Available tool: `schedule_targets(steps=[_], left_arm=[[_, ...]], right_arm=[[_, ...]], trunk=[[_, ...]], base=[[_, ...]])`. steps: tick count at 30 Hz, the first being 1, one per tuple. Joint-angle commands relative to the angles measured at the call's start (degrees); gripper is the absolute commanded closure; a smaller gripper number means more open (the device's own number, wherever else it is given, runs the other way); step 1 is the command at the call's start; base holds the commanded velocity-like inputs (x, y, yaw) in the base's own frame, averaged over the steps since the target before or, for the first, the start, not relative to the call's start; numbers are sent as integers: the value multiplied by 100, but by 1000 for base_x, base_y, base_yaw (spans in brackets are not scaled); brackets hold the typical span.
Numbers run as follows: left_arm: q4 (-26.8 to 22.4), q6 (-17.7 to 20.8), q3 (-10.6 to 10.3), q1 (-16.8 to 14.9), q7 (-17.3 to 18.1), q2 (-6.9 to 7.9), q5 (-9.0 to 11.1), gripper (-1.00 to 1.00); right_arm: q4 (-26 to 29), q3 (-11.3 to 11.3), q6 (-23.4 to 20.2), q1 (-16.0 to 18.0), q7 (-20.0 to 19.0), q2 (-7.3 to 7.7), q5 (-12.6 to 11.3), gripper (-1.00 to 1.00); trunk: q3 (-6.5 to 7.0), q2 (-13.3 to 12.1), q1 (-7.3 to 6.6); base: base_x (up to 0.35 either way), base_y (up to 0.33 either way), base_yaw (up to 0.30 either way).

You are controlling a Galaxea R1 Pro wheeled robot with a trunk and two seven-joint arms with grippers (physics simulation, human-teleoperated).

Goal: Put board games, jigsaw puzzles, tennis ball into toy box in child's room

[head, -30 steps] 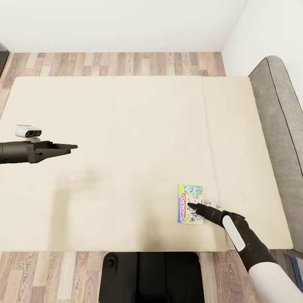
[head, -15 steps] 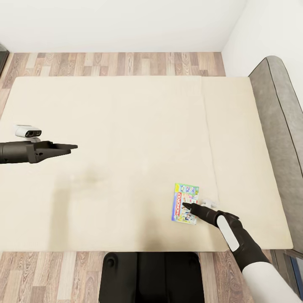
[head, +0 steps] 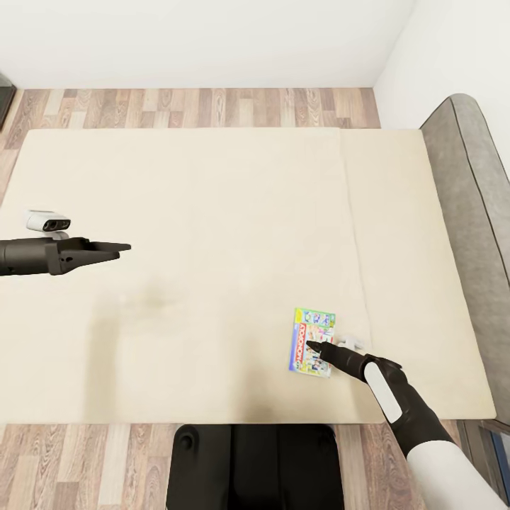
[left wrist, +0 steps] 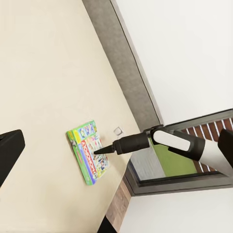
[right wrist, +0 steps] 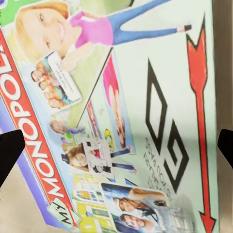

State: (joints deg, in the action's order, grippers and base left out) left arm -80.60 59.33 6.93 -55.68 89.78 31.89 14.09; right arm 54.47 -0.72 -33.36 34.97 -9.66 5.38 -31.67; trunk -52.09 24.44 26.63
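Note:
A Monopoly board game [head: 310, 331] lies flat on the beige mattress of the bed [head: 212, 212], near its front edge and to the right. My right gripper [head: 320, 348] is low over the box's middle and open. Its black fingertips [right wrist: 8, 150] stand apart at either side of the printed cover [right wrist: 116, 97]. From the left wrist view the right gripper [left wrist: 97, 151] points at the box [left wrist: 86, 145]. Far to the left, my left gripper [head: 120, 247] hovers over bare mattress, open with nothing in it.
A grey headboard [head: 471, 212] runs along the bed's right side. Wood-plank floor [head: 212, 106] and a white wall lie beyond the far edge. My dark base [head: 255, 464] stands against the bed's front. A dark-framed window [left wrist: 194, 170] shows behind the right arm.
The Monopoly box has slid a little to the left and turned slightly, with the right gripper's tip moving left along with it. The left arm has stayed still.

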Motion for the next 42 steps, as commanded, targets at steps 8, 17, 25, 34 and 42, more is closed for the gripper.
schedule_targets(steps=[8, 17, 25, 34, 42], left_arm=[[0, 61, -5, -3, 22, 2, -8, -100], [0, 61, -8, -1, 22, 2, -3, -100], [0, 61, -8, -4, 22, 2, -11, -100], [0, 61, -8, -3, 22, 2, -11, -100], [0, 61, -8, -4, 22, 2, -19, -100]], right_arm=[[11, -7, -21, 1, 0, -1, -14, -100], [27, -7, -21, 1, 0, -6, -23, -100], [31, -7, -21, 1, 0, -80, -23, -100], [32, -7, -21, 31, 0, -91, -22, -100], [29, -56, -21, 45, 0, -112, -18, -100]], trunk=[[-6, 8, 3], [-6, 8, 3], [-6, 8, 3], [-6, 8, 3], [-6, 8, 3]], base=[[0, 37, 0], [-2, 23, 0], [-23, 13, 0], [-1, 36, 0], [0, 57, 0]])
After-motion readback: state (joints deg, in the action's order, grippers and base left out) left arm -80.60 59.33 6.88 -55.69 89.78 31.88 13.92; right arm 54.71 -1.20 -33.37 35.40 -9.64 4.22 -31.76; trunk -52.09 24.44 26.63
